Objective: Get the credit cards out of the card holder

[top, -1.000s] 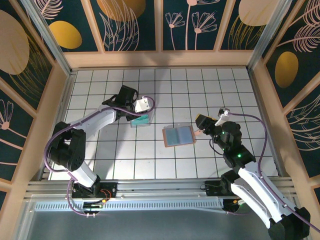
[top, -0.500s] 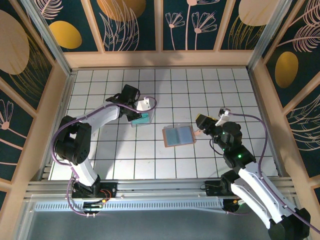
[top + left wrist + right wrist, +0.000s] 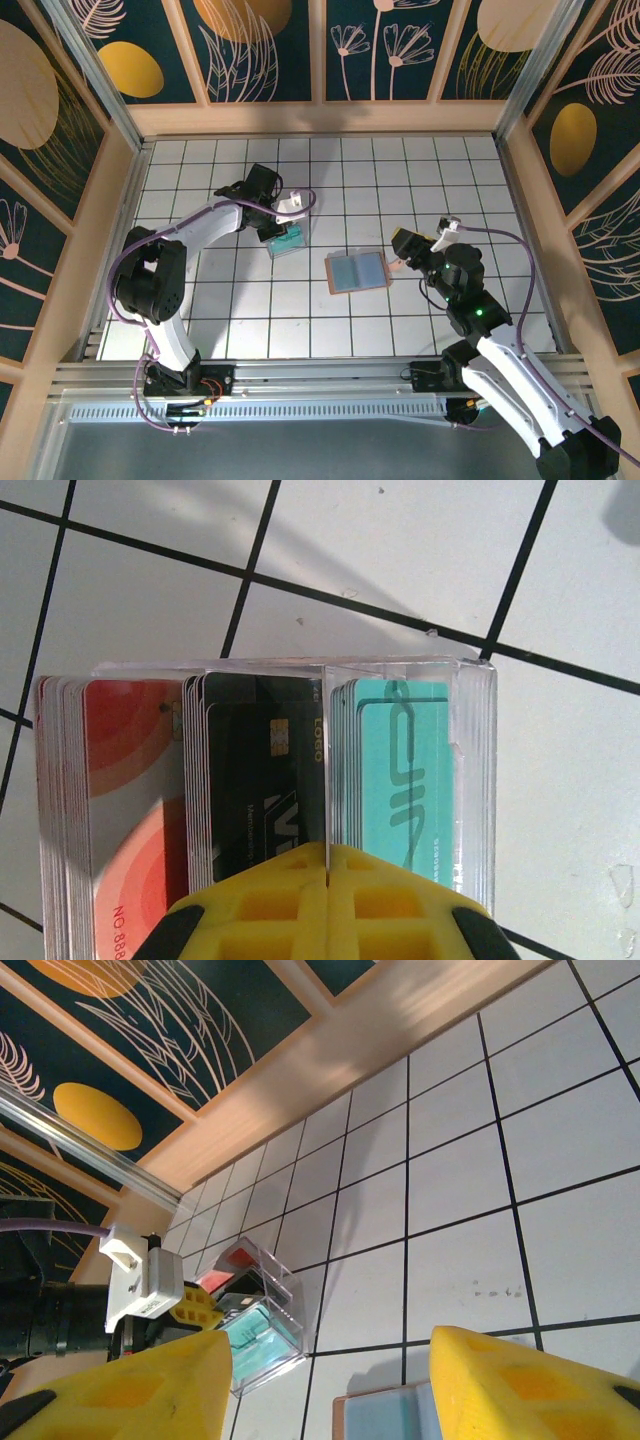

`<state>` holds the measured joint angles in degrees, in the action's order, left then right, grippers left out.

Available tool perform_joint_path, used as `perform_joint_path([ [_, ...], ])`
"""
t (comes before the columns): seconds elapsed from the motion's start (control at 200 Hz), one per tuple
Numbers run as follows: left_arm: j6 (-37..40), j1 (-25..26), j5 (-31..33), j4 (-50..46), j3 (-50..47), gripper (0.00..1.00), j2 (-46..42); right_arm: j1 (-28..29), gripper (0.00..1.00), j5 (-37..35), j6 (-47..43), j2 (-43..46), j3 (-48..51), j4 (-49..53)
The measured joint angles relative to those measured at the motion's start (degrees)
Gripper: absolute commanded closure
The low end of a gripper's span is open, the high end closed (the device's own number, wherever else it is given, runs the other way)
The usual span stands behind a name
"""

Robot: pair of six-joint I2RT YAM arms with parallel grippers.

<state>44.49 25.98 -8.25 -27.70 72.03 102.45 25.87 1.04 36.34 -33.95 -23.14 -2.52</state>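
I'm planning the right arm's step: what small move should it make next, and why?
Probably lower the right hand onto the right edge of the card holder: its jaws stand open there, the holder lies open, and the left hand, shut, is at the clear box.

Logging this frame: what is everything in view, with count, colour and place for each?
card holder: one, blue-grey with an orange-tan border, lying flat mid-table.
clear box: one, transparent, three compartments, on the table left of the card holder.
cards in the box: three stacks standing side by side, red-orange cards, black cards, teal cards.
table: one, white tiles with dark grid lines.
walls: dark teal panels with gold and floral print, wood-framed, around the table.
left tool: one, yellow fingers, shut, over the clear box.
right tool: one, yellow fingers, open, just right of the card holder.
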Motion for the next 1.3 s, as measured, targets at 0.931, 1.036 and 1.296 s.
perform_joint_path([
  [0.931,-6.32,0.61,8.35,-2.03,6.08,0.02,-1.29,0.00,0.45,0.09,-0.02,-1.09,-0.02,0.04],
  [1.036,-7.34,0.61,9.42,-0.13,4.74,0.01,-2.93,0.00,0.45,0.09,-0.02,-1.25,-0.07,0.07],
  [1.296,-12.13,1.92,15.32,6.43,-4.22,0.01,-8.87,0.00,0.45,0.15,0.00,-2.49,-0.13,0.07],
])
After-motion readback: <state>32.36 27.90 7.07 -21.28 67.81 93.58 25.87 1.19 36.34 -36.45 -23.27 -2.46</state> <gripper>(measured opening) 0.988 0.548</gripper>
